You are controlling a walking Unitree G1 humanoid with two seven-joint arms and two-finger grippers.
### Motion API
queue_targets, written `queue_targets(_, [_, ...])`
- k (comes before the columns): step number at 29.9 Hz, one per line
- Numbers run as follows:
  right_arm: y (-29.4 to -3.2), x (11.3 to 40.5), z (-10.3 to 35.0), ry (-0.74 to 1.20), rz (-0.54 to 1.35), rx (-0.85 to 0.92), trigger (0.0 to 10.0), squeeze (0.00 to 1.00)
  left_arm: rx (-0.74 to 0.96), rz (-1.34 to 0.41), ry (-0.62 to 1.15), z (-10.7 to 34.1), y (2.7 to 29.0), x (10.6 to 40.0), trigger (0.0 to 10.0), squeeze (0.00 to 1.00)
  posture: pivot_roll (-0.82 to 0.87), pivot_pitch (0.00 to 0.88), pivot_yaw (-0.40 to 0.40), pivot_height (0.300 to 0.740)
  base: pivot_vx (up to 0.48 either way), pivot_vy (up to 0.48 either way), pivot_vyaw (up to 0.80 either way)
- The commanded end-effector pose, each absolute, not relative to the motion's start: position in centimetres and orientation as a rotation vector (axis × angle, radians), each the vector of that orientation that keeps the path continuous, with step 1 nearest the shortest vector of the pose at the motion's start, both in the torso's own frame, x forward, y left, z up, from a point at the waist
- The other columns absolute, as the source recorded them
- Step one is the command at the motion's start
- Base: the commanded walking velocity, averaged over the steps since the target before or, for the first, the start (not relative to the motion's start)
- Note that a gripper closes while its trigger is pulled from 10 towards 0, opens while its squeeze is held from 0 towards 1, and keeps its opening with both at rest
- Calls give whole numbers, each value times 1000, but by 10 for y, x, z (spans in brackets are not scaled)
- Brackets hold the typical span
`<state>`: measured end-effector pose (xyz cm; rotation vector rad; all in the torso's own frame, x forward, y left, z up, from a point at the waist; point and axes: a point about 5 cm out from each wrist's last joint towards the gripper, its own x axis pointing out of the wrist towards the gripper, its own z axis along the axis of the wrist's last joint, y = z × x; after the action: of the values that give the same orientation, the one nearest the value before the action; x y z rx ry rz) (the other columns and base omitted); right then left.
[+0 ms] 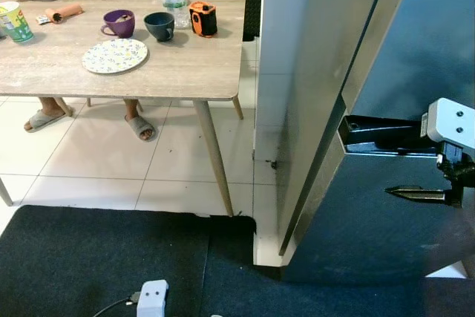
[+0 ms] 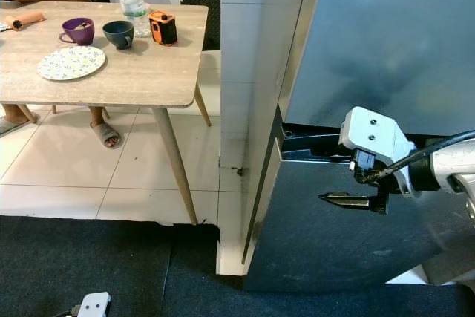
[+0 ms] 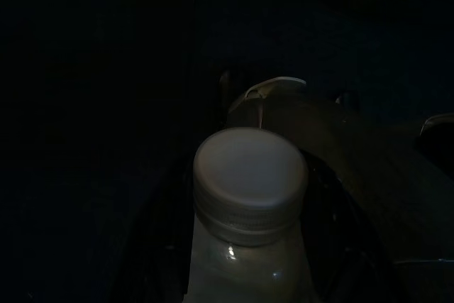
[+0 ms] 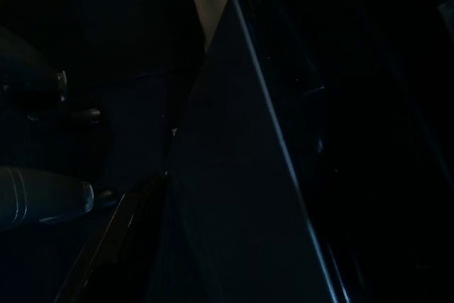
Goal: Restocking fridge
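Right gripper (image 2: pixel 334 198) near the glossy dark fridge door (image 2: pixel 334 243), at its recessed handle slot.

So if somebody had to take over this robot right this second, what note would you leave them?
Right gripper: raised in front of the dark grey fridge door, near the black handle recess; open or shut cannot be told.
Left gripper: holds a clear plastic bottle with a white cap, low at the robot's side.
Done: bottle picked up, robot standing at the fridge.
Left: pull the door open, put the bottle inside, shut it.
Mind: a person sits at the wooden table to the left.
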<state>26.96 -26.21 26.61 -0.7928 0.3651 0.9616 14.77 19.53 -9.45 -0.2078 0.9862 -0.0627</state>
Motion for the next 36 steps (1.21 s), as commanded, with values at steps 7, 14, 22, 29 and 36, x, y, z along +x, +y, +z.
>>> queue_targets(7, [-257, 253, 272, 375, 1101, -782, 10000, 0, -236, -88, 1046, -101, 186, 132, 10000, 0, -106, 128, -16, 740, 0, 0, 0])
queue_targets(14, [-261, 235, 283, 427, 1195, -820, 10000, 0, -240, -88, 1042, -101, 186, 134, 10000, 0, -109, 130, -20, 740, 0, 0, 0])
queue_targets(22, [-262, 222, 302, 399, 1235, -839, 10000, 0, -241, -89, 1043, -101, 186, 133, 10000, 0, -120, 131, -19, 740, 0, 0, 0])
queue_targets(29, [-230, 205, 348, -53, 1403, -701, 10000, 0, -238, -91, 1043, -101, 187, 134, 10000, 0, -121, 131, -15, 740, 0, 0, 0])
queue_targets(36, [-226, 225, 351, -122, 1294, -746, 0, 0, -239, -91, 1038, -100, 186, 136, 10000, 0, -117, 130, -16, 740, 0, 0, 0])
